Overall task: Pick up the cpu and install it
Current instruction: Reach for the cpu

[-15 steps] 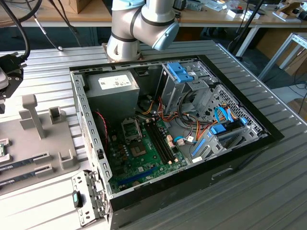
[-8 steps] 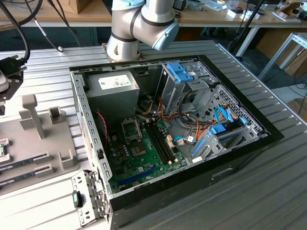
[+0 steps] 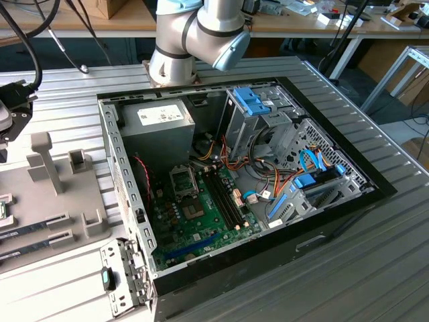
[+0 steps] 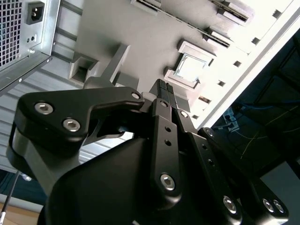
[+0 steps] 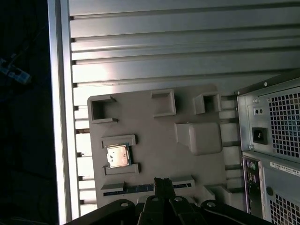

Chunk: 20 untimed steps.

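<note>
Early stage: end effector [image 5: 161, 180], fingers pinched together & empty, is hovering near the cpu [image 5: 117, 156], sitting in the grey tray [image 3: 67, 201], exterior view's lower left; pickup + install both pending.

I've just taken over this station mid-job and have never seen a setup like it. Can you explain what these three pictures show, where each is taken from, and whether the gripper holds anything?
The machine is a single robot arm with a two-finger gripper. The exterior view comes from a camera off the arm. It looks down on an open computer case with its green motherboard, and a grey parts tray lies at that view's left. Both wrist views come from cameras riding on the arm, looking past the black gripper at that tray. The cpu, a small silvery square, sits in its holder on the tray, apart from the gripper. The gripper is shut and holds nothing, so the cpu is not yet picked up.
</note>
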### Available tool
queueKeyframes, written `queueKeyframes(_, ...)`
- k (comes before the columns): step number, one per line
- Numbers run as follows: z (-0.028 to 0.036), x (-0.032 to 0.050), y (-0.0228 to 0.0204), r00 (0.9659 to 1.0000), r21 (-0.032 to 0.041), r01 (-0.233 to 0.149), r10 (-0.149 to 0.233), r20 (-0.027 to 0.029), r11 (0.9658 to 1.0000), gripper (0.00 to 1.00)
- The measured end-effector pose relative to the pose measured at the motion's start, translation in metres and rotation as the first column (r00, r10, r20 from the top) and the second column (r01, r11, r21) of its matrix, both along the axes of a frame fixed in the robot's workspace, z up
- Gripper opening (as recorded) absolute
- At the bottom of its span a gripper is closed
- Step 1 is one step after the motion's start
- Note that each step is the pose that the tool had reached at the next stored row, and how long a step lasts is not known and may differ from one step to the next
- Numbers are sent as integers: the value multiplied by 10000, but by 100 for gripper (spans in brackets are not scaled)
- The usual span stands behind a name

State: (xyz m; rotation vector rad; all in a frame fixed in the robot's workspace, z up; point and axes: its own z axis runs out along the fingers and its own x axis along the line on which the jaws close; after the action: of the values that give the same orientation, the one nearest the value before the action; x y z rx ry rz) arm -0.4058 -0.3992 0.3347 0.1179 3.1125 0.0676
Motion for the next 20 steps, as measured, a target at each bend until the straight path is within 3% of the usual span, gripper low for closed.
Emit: queueKeyframes(20,-85,-25,0,10000,-1,0,0,0,10000,11)
